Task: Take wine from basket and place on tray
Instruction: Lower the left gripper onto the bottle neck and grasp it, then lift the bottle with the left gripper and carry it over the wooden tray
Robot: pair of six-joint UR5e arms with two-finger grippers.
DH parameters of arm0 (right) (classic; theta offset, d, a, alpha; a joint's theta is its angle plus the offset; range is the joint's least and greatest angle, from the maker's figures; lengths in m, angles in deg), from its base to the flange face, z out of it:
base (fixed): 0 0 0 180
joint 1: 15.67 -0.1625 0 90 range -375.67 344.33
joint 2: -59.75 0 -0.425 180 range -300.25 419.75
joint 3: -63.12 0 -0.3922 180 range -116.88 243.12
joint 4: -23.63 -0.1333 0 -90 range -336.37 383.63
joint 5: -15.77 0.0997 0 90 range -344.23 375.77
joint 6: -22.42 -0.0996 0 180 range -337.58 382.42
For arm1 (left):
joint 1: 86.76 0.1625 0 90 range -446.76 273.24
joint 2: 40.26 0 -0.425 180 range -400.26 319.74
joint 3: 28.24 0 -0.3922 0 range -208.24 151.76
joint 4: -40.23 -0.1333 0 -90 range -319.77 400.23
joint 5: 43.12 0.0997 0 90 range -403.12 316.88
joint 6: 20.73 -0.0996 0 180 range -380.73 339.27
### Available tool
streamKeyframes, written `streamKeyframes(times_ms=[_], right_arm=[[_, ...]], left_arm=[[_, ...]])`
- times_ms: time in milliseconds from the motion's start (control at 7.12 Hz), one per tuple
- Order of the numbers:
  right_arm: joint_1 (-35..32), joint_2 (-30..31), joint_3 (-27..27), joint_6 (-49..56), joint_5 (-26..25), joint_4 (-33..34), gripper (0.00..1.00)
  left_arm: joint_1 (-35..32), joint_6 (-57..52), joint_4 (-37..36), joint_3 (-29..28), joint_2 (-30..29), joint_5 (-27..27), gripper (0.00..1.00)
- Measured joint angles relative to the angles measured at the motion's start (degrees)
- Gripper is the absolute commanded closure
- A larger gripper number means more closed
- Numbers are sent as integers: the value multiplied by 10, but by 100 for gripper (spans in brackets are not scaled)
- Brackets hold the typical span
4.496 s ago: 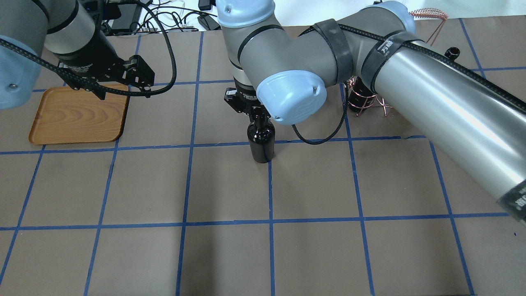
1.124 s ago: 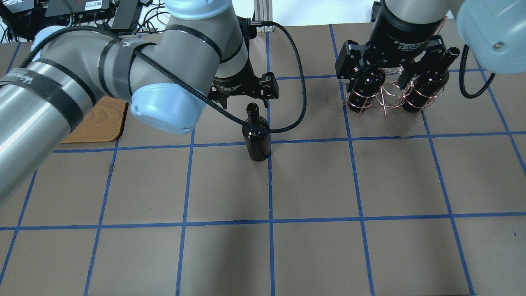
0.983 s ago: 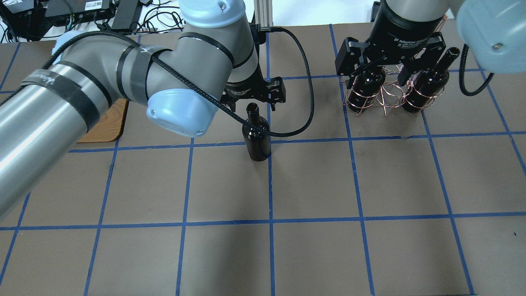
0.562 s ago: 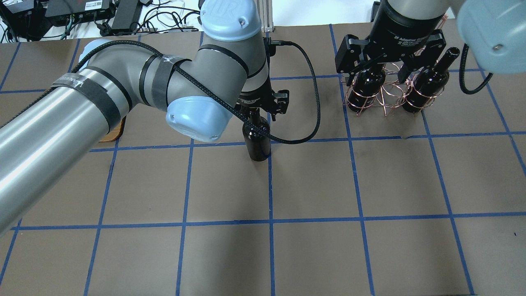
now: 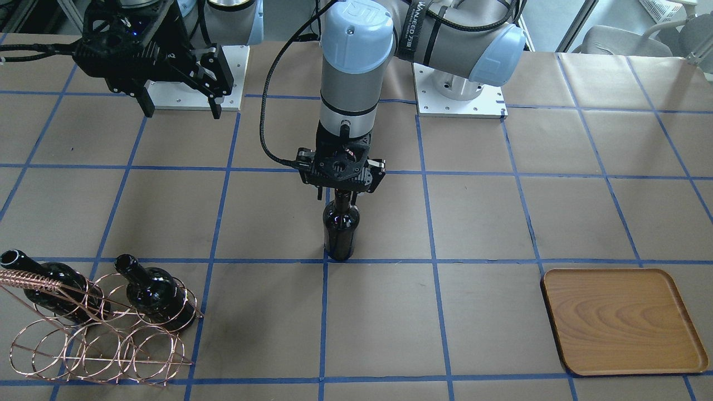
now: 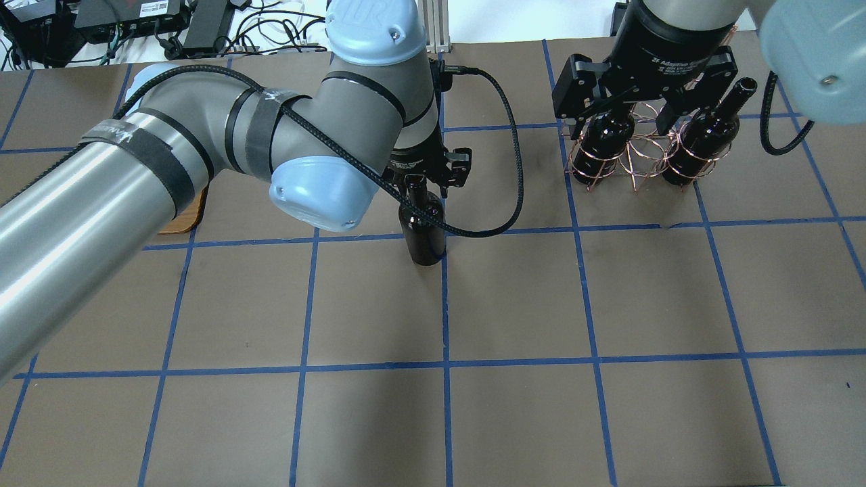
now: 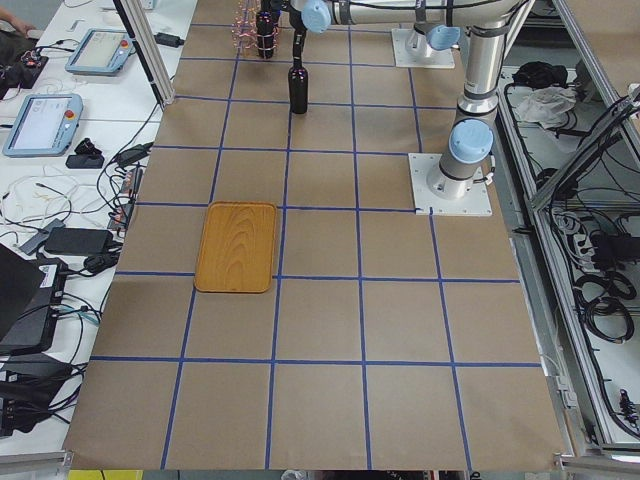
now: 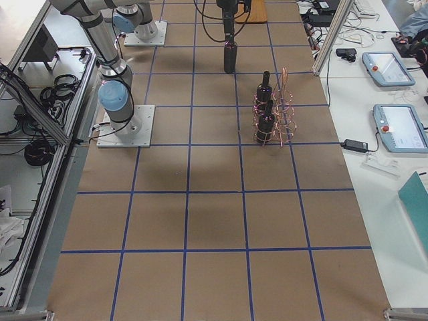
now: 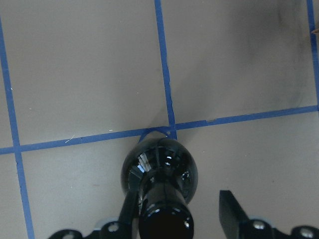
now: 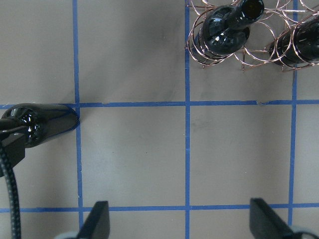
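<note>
The left gripper (image 5: 341,194) hangs straight down over the wine (image 5: 339,234) with its jaws spread on either side of the bottle's neck. In the left wrist view one of its fingers (image 9: 230,209) stands clear of the glass with a gap, while the other sits close against the neck; whether that one touches cannot be told. The wine stands upright on the desk (image 5: 501,223), its base on a crossing of the blue tape lines (image 9: 172,132). The right gripper (image 5: 181,108) is raised above the desk to the robot's right of the wine. Its jaws are spread wide and hold nothing, and the right wrist view shows bare desk between them. Also to the robot's right of the wine, and a little farther from the robot, sits the basket (image 5: 100,345), well apart from the bottle. Two more bottles lean in its wire loops, one nearer the wine (image 5: 159,295) and one beyond it (image 5: 39,284), both with necks tilted. The tray (image 5: 624,323) lies flat on the desk to the robot's left of the wine, well apart from it, with nothing on it.
</note>
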Motion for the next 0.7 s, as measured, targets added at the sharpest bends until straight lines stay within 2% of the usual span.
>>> streamKeyframes(times_ms=[702], right_arm=[[-1, 1, 0, 0, 3, 0, 0]], left_arm=[[22, -35, 15, -16, 8, 1, 100]])
